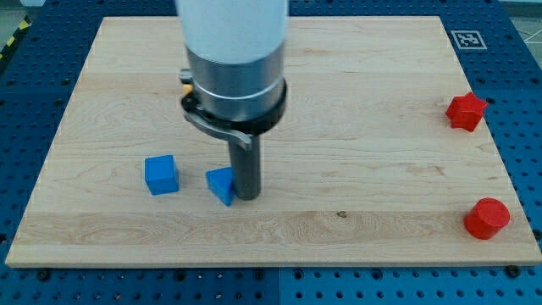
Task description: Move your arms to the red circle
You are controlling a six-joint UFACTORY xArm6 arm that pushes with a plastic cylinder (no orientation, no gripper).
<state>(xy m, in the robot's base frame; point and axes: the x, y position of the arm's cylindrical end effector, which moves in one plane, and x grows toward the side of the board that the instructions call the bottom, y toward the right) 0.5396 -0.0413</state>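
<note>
The red circle block (487, 218) lies near the board's right edge toward the view's bottom. A red star-shaped block (466, 111) lies above it near the same edge. My tip (246, 195) stands left of centre on the board, touching the right side of a blue triangular block (221, 184). A blue cube (161, 174) lies further to the left. My tip is far to the left of the red circle. The arm's wide white and grey body hangs above the rod and hides part of the board behind it.
The wooden board (356, 93) lies on a blue perforated table. A black and white marker tag (467, 39) sits at the board's top right corner.
</note>
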